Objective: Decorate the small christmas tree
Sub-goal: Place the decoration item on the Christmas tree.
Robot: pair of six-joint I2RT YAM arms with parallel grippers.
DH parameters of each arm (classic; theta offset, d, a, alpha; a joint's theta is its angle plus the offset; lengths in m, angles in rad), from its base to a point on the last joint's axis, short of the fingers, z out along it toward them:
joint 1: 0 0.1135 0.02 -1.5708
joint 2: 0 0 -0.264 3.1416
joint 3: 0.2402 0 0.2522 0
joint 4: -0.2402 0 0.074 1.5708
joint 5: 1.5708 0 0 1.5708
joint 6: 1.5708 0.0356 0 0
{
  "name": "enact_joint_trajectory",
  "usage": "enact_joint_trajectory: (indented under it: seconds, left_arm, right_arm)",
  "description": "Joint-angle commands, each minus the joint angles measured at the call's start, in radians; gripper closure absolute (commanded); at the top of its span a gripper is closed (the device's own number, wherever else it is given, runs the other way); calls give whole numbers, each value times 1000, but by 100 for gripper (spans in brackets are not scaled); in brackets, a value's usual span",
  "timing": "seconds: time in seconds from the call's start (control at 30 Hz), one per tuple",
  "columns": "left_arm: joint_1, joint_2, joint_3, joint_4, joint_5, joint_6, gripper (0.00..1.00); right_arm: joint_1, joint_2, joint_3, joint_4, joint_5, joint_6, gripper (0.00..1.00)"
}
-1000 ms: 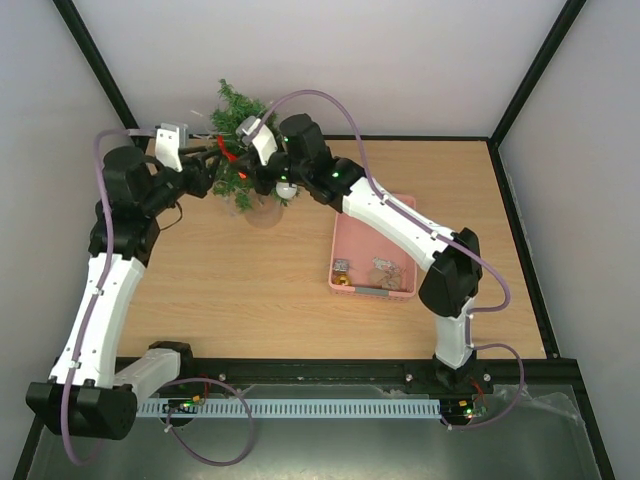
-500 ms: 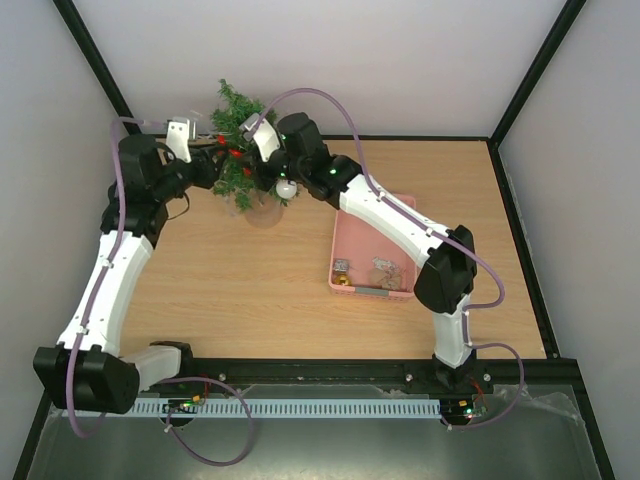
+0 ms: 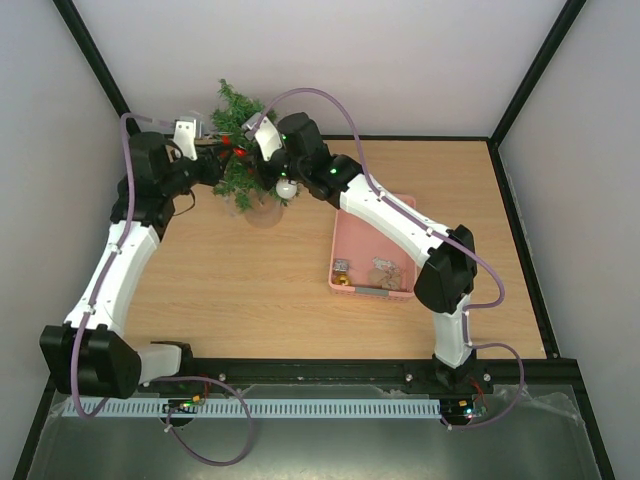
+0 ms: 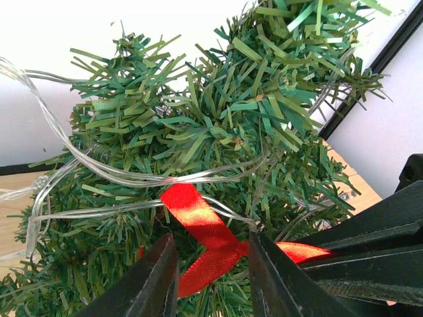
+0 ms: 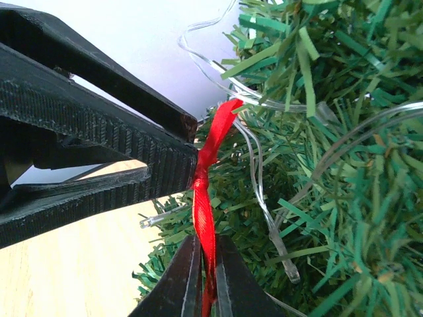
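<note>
I have both arms reaching to the far left part of the table (image 3: 250, 285), where the small christmas tree (image 3: 240, 178) stands upright. The two grippers meet at its near side, about mid-height, the left one coming in from the left and the right one from the right.

The right gripper (image 5: 206, 247) is pinched shut on the lower tail of a red ribbon (image 5: 210, 152). From those jaws the ribbon runs straight up to its knot, and the upper tail leans into the green bristles beside a clear light string (image 4: 132, 177).

The left gripper (image 4: 211, 244) has its jaws partly apart with the knot and loops lying between them. The ribbon seems to brush one finger, but I cannot tell whether the jaws actually bite on it.

What matters for the next move, as I read it, is that the tree lies directly beyond both sets of fingertips, with the ribbon's long axis running across the left jaws and along the right ones. Both arms are equally close, but only the right one clearly has hold. I would want the left grip confirmed at the knot before the right lets go, or the ribbon may slip off the branch.
</note>
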Motion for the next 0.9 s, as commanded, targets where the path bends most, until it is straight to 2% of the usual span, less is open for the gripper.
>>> enact_joint_trajectory:
  seconds: [0.0,0.43,0.63,0.87]
  left_arm:
    - [-3,9,-26,78,14,-6,69]
    - [-3,25,-62,104,-8,0,69]
    - [-3,38,-63,111,-9,3,69]
    - [-5,46,-67,96,-21,17,69]
  right_arm:
    - [-3,12,33,-12,20,5,94]
    - [-3,-9,33,-15,31,0,84]
    - [-5,-32,27,-34,66,-2,73]
    - [-5,-78,-12,-38,97,0,68]
